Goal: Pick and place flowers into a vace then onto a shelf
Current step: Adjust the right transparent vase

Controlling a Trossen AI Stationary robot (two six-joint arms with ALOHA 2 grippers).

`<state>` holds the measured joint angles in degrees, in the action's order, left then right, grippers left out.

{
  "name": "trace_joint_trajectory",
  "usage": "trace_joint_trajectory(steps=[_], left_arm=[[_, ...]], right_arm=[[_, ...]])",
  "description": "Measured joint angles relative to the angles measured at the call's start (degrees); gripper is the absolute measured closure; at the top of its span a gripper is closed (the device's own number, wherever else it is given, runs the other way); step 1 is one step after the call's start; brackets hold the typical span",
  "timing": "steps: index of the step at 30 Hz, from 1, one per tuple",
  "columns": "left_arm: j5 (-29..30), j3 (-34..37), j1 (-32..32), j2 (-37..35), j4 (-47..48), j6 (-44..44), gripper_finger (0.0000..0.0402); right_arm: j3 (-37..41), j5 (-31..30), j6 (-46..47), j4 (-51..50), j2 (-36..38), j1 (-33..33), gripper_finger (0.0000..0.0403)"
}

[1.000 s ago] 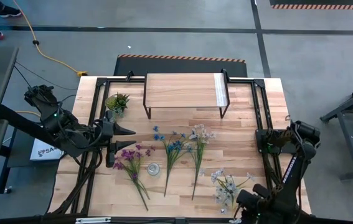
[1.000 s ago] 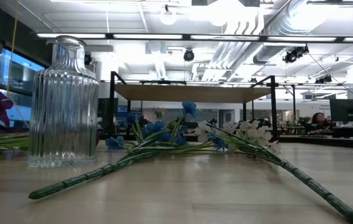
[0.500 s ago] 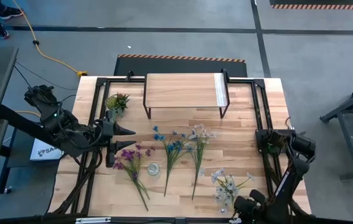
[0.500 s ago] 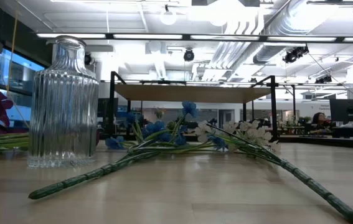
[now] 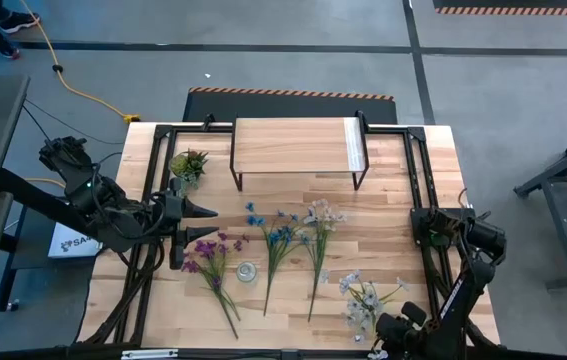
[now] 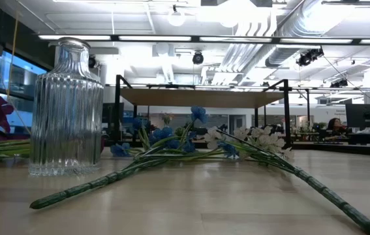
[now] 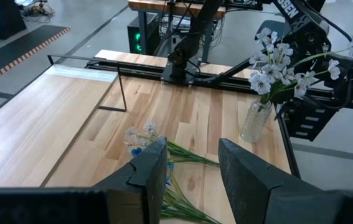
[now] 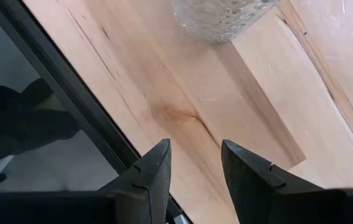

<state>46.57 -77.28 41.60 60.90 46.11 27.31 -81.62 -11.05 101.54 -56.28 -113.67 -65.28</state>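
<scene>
From above, three loose flower sprays lie side by side on the wooden table (image 5: 393,215) in front of the shelf (image 5: 297,146): a purple spray (image 5: 211,262), a blue spray (image 5: 276,245) and a white spray (image 5: 317,240). A small ribbed glass vase (image 5: 247,271) stands empty between the purple and blue stems. A second vase with white flowers (image 5: 363,300) stands near the front right. A small potted plant (image 5: 188,163) sits beside the shelf's left leg. The left gripper (image 5: 201,221) hangs at the table's left side, just beside the purple blossoms, fingers parted and holding nothing. The right gripper (image 5: 391,340) is at the front edge, close to the filled vase.

At table level, the ribbed vase (image 6: 66,108) stands upright with stems lying past its base, the blue blossoms (image 6: 162,134) and white ones (image 6: 253,137) in front of the shelf (image 6: 201,96).

The left wrist view looks past its parted, empty fingers (image 7: 148,174) across the sprays to the filled vase (image 7: 255,121).

The right wrist view shows its fingers (image 8: 154,174) partly open and empty over the table edge, with a textured glass base (image 8: 220,15) ahead.

The risk, I judge, lies in the thin stems lying flat: a pinch may slip off or drag a neighbouring spray, and a swing near either vase could tip it.
</scene>
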Motion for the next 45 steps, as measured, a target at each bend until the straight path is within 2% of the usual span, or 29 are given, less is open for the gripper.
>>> trace_joint_trajectory(steps=[15, 27, 31, 37, 41, 45], left_arm=[[-0.04, 0.00, 0.00, 0.00, 0.37, 0.00, 0.0222], [-0.20, -0.02, 0.02, 0.00, 0.30, 0.00, 0.0222], [-0.18, -0.01, 0.00, 0.00, 0.27, 0.08, 0.0222], [-0.25, -0.01, 0.01, 0.00, 0.13, 0.26, 0.0222], [-0.81, -0.01, 0.01, 0.00, 0.11, 0.31, 0.0222], [-0.81, -0.01, 0.00, 0.00, 0.13, 0.31, 0.0222]], right_arm=[[0.00, -1.06, 2.38, 0.86, -0.31, -1.06, 0.0270], [0.04, 1.20, 5.20, 4.60, -3.67, -2.45, 0.0270], [0.04, 2.81, 6.53, 2.92, -3.67, -2.78, 0.0269], [0.04, 1.96, 6.74, 1.70, -3.66, -2.93, 0.0269], [-0.73, 2.20, 8.00, -2.81, -3.67, -2.93, 0.0269], [-3.34, -0.03, 7.72, -7.79, -3.65, -2.93, 0.0269]])
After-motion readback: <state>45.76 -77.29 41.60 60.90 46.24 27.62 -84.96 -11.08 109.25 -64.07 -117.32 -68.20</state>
